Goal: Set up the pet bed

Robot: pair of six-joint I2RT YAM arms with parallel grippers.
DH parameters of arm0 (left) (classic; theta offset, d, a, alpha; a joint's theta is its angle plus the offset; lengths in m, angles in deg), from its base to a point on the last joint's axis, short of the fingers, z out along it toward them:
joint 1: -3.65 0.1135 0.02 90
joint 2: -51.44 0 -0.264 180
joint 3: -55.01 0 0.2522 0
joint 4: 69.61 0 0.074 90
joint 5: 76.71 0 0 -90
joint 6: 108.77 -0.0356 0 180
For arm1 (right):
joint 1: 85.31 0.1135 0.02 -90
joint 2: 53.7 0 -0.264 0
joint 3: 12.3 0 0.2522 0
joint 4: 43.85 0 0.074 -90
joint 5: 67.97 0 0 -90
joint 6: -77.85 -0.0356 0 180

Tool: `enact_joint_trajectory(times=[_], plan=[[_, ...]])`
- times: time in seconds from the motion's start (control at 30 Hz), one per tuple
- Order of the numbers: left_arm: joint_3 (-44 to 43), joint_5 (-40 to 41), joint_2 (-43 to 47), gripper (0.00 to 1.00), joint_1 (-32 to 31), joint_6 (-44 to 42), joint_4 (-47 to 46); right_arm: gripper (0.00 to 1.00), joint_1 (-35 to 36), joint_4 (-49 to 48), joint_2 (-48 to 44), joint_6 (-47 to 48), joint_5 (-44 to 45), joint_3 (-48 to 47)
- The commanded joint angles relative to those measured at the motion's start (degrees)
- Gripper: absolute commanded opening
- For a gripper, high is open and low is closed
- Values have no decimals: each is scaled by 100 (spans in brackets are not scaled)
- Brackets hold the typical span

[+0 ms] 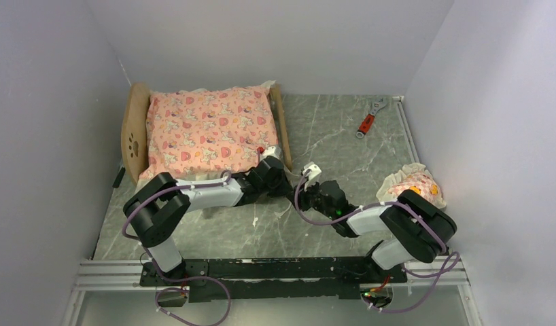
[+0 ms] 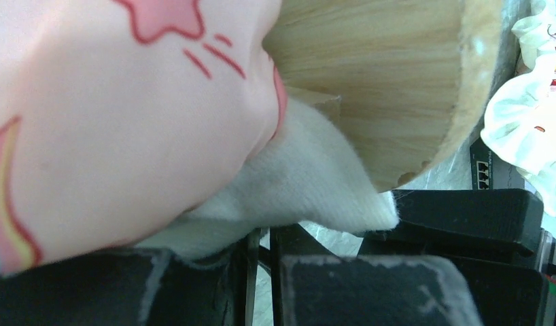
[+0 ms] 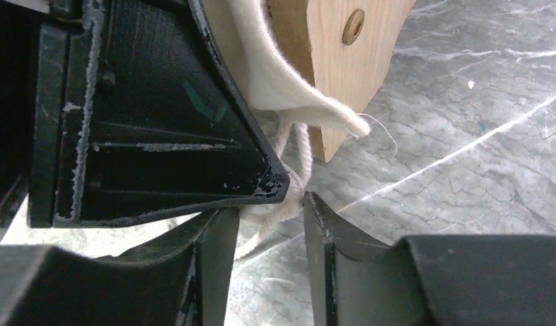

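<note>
Top external, one pet bed [image 1: 134,132], one mattress [image 1: 207,129], one pillow [image 1: 414,185], left jaws seemingly pinching mattress, right jaws apart.

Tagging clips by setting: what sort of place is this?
Probably a robot lab cell, not a home: plain white walls box in a marble-look tabletop, left arm and right arm bolted to a rail at its near edge.

Plain pale walls [image 1: 262,41] enclose the workspace on three sides. The tabletop [image 1: 329,129] is grey marble-patterned with white veins; a metal rail [image 1: 105,272] runs along its near edge. Light is soft, even.
</note>
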Motion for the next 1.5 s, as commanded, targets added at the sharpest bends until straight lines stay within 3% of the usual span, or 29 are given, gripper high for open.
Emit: enact_joint_trajectory(times=[0.0, 0.2, 0.43, 0.63, 0.83, 1.47], plan=[[-188, -71, -28, 16, 10, 102, 82, 37, 23, -482, 95, 142, 124, -187], [-200, -36, 72, 24, 9, 52, 222, 12, 19, -429, 92, 156, -88, -207], [-311, 150, 485, 43, 12, -201, 774, 0, -44, -426, 82, 110, -491, -208], [-201, 337, 1012, 48, 12, -267, 1091, 0, -147, -443, 109, 21, -744, -231], [286, 774, 1353, 45, 7, 240, 838, 0, -218, -503, 206, -66, -877, -237], [94, 851, 283, 45, 44, 694, 405, 0, -262, -695, 285, -221, -1075, -210]])
